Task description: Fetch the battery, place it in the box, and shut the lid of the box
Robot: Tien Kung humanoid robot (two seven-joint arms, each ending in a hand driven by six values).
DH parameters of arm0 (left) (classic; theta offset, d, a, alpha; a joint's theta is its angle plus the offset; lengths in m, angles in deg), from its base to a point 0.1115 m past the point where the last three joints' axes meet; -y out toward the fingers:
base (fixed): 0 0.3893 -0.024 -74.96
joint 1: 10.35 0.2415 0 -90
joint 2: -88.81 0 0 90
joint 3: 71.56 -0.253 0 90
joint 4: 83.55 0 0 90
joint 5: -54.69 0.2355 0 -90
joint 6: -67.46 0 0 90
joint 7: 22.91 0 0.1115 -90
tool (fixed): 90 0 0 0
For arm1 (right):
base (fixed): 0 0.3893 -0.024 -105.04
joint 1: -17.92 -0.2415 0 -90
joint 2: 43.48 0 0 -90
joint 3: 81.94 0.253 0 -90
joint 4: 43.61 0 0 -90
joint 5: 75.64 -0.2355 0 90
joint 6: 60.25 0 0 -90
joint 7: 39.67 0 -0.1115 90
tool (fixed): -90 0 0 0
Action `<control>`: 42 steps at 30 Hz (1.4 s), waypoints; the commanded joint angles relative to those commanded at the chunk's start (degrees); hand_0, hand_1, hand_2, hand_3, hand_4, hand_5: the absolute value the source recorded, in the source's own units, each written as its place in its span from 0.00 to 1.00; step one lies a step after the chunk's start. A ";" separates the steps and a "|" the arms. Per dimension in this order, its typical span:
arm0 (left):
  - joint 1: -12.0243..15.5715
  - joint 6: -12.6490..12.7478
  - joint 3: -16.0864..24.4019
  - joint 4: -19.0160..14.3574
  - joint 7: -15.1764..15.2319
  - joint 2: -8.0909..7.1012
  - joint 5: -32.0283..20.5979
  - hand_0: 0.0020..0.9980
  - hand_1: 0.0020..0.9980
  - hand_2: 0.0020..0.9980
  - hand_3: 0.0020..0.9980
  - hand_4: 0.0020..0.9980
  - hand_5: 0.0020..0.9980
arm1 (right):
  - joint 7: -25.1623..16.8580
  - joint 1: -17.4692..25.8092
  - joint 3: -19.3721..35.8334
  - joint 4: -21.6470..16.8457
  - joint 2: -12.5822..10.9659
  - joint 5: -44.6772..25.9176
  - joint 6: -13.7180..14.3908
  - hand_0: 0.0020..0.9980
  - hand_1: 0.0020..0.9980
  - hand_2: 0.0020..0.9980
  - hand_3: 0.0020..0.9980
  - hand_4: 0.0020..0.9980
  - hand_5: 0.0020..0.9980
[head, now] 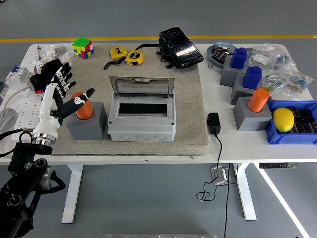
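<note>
The orange cylindrical battery (84,107) stands upright in a grey holder block (88,124) on the left of the grey mat. My left hand (67,89) is just left of it, fingers spread and raised, holding nothing; its thumb tip reaches the battery's top. The grey box (141,123) sits in the middle of the mat, with its clear lid (141,87) standing open at the back and a dark slot showing inside. The right arm is out of view.
A second orange cylinder (258,99) on a grey block and two blue ones (239,58) stand at the right. A blue bin (292,125) holds a lemon (283,119). Tape measures (133,58), a black pouch (180,47), a Rubik's cube (82,47) and a power strip (22,106) are nearby.
</note>
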 joint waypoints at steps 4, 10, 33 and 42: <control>0.25 0.16 -0.78 0.39 -0.21 0.00 0.25 0.88 0.96 0.97 0.98 1.00 0.24 | 0.04 -0.04 0.05 0.00 0.00 0.06 -0.01 0.82 0.77 0.76 0.80 1.00 1.00; 0.24 0.50 -1.17 1.19 -0.05 0.25 0.06 0.88 0.96 0.96 0.97 1.00 0.25 | 0.09 0.02 -0.11 0.00 -0.07 0.01 -0.02 0.82 0.77 0.76 0.80 1.00 1.00; -0.02 2.36 -2.38 3.70 0.74 1.15 -1.11 0.77 0.86 0.79 0.81 1.00 0.28 | 0.15 -0.05 0.81 0.00 -0.04 0.63 0.10 0.82 0.77 0.76 0.80 1.00 1.00; -0.02 2.93 -2.77 4.25 1.06 1.58 -1.43 0.77 0.86 0.79 0.80 1.00 0.28 | 0.17 -0.03 1.36 0.00 -0.04 1.02 0.24 0.82 0.78 0.76 0.80 1.00 1.00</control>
